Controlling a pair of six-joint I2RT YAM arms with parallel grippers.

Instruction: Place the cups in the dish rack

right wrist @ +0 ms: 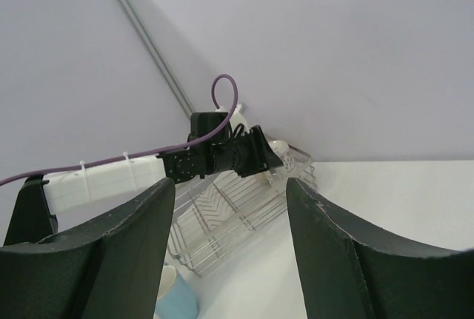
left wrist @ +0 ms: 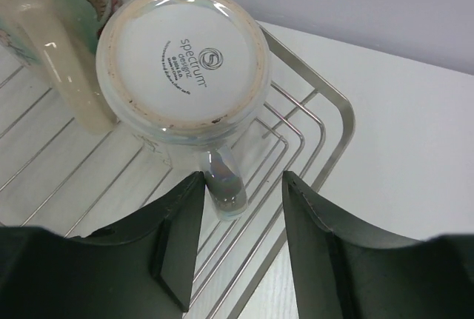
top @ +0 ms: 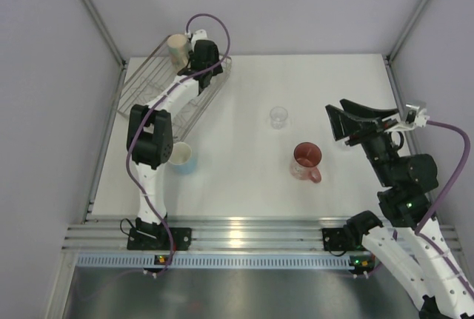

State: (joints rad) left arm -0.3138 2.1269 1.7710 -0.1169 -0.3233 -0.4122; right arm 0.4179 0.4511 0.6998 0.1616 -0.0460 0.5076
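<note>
The wire dish rack (top: 144,89) stands at the far left of the table. My left gripper (top: 198,58) hangs over its far corner. In the left wrist view its jaws (left wrist: 243,186) are open around the handle of a white mug (left wrist: 181,56) that sits upside down in the rack (left wrist: 337,101); the handle is beside the left finger. A cream mug (top: 176,46) stands next to it (left wrist: 59,52). A light blue cup (top: 183,158), a clear glass (top: 278,117) and a pink-red mug (top: 306,161) stand on the table. My right gripper (top: 344,123) is open and empty, raised at the right.
The right wrist view looks between its open fingers (right wrist: 229,193) across the table to the rack (right wrist: 244,212), the left arm and the blue cup (right wrist: 174,297). Grey walls with metal posts enclose the table. A metal rail runs along the near edge (top: 237,230).
</note>
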